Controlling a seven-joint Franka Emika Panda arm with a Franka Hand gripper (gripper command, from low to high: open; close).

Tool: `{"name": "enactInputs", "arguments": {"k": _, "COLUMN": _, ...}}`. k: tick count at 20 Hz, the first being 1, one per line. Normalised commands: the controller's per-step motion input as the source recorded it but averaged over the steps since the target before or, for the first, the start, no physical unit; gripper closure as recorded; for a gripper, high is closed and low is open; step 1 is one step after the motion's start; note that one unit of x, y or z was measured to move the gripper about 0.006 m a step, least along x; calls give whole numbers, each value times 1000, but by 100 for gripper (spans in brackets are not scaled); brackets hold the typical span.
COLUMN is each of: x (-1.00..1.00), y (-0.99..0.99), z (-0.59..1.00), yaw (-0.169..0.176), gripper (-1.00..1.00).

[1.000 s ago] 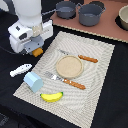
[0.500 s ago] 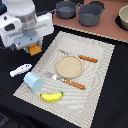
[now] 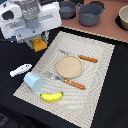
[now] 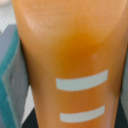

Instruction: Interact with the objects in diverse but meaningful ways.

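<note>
The pincer (image 3: 40, 39) has lifted and swung toward the placemat's (image 3: 100, 75) far corner, clamped on the orange bread block (image 3: 40, 44), now carried clear of the tabletop (image 3: 12, 100). The grasp looks sound, so a placement should come next. The banana (image 3: 52, 96), cup (image 3: 33, 81) and fish (image 3: 20, 69) lie untouched.

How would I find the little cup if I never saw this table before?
Start at the big woven placemat in the middle of the exterior view. Go to its edge on that view's left, below the white fish and just above the yellow banana. The pale blue cup lies there on its side, the only blue thing.
</note>
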Motion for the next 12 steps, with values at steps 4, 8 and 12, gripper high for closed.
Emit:
{"name": "enactInputs", "arguments": {"k": 4, "x": 1000, "y": -141, "z": 635, "yaw": -7, "gripper": 100}}
{"name": "enactInputs", "arguments": {"k": 8, "x": 1000, "y": -151, "z": 562, "yaw": -3, "gripper": 100}}
{"name": "enactInputs", "arguments": {"k": 12, "x": 1000, "y": -165, "z": 306, "yaw": -1, "gripper": 100}}
